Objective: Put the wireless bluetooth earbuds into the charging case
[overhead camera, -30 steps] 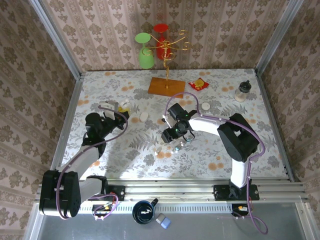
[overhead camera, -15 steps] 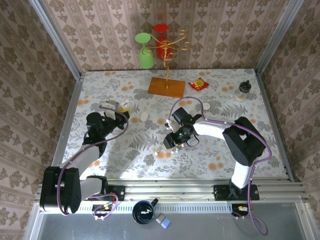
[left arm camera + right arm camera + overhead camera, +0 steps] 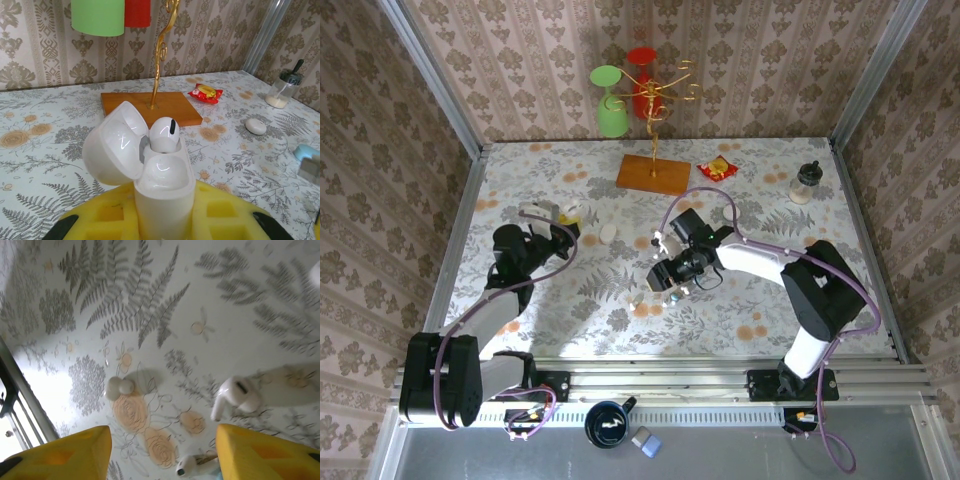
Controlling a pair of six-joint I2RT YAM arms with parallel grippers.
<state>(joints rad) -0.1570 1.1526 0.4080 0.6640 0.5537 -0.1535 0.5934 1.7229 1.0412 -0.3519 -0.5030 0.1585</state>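
- Two sets of yellow-padded fingers are mine, one on each arm, both over the fern-printed counter (image 3: 520, 170).
- My left fingers (image 3: 107, 217) are clenched on the white charging case (image 3: 162, 192), which stands upright between the pads.
- The case's lid (image 3: 114, 145) is hinged open and leans off to the left in the left wrist view.
- One white seated earbud (image 3: 165, 132) sits in the far socket of the case, rounded head up, with a dark slot on its face. I cannot tell whether the near socket holds anything.
- My right fingers (image 3: 65, 455) are released. The pads stand apart low over the counter with nothing clamped between them.
- Below them a stemmed earbud (image 3: 235, 396) lies on its side on the counter, nearer the right-hand pad.
- A small white earbud (image 3: 120, 386) lies well apart from it, just beside an orange flower in the print.
- A third earbud (image 3: 192, 466) shows at the lower edge between the pads, beside something pale blue that is mostly cut off.
- From above, my right fingers hang near the middle of the counter and my left fingers toward the left side, well apart.
- One white pebble-like case (image 3: 608, 232) lies between my arms, and another white case (image 3: 731, 212) lies farther right.
- At the back, a wooden base (image 3: 653, 172) carries a gold stand (image 3: 655, 100) from which a green cup (image 3: 611, 100) and a red cup (image 3: 642, 60) hang.
- A red packet (image 3: 717, 168) and a glass shaker (image 3: 807, 182) sit to the right of the base.
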